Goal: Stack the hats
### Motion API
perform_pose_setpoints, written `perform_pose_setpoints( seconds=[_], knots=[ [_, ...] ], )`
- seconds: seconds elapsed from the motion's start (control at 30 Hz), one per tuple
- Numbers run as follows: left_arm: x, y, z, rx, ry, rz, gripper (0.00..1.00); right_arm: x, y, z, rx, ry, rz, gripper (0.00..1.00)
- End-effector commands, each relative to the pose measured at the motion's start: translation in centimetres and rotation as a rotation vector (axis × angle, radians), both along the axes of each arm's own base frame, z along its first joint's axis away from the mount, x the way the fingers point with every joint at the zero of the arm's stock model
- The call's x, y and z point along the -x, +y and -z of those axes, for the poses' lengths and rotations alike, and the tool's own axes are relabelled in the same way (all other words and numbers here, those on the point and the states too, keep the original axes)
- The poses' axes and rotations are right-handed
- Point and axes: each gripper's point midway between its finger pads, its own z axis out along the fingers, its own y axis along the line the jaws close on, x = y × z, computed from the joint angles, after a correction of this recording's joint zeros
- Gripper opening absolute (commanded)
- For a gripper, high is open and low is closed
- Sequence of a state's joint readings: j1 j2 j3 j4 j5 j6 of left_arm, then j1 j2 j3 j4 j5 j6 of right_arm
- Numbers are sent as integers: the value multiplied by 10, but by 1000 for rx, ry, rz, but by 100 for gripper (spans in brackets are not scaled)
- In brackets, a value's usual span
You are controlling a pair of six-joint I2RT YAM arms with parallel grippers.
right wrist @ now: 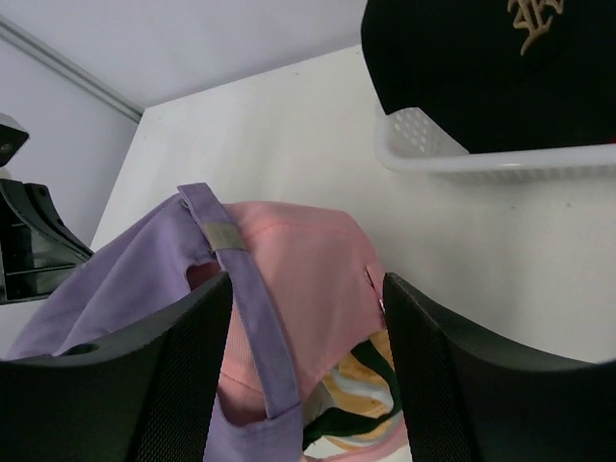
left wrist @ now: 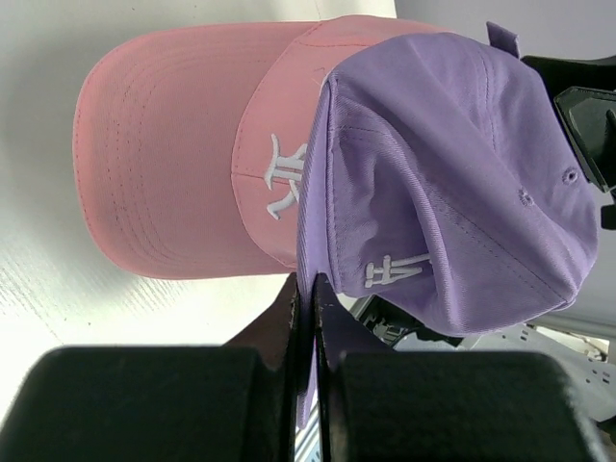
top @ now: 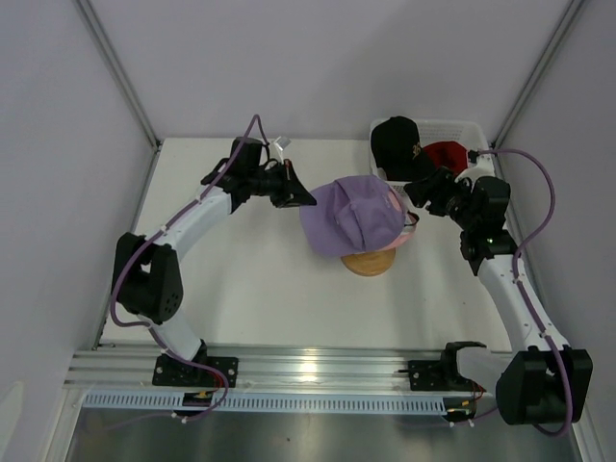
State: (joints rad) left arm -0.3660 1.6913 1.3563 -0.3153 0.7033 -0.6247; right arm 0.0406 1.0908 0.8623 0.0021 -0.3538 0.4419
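Left wrist: lavender hat (left wrist: 452,164) in end effector (left wrist: 308,298)

This is a robotics lab cell. A white table (top: 250,279) lies under the left gripper (top: 308,199), with plain partition walls (top: 58,144) close beyond it. An aluminium mounting rail (top: 308,366) in front of it carries the arm bases (top: 183,371).

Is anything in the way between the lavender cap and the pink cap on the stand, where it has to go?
Nothing visible. The lavender cap, held at its brim by the left end effector, already overlaps the pink cap. The open right end effector straddles their backs.
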Motion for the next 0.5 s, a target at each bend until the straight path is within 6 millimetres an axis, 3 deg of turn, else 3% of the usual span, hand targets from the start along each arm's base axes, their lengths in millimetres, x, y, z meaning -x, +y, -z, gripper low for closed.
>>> perform_pose_setpoints(
  seconds=[0.0,0.2,0.3,0.47],
  knots=[
    [-17,14,5,-85,-55,-39,5,-9,15,-40,-7,-144,-70,67],
    [-20,13,4,-83,-50,-44,5,-9,38,-26,51,-122,-137,65],
    [-21,12,1,-82,-54,-42,6,-10,39,-13,70,-88,-145,58],
    [-21,11,1,-77,-54,-36,7,-16,37,-4,88,-66,-131,53]
  ],
)
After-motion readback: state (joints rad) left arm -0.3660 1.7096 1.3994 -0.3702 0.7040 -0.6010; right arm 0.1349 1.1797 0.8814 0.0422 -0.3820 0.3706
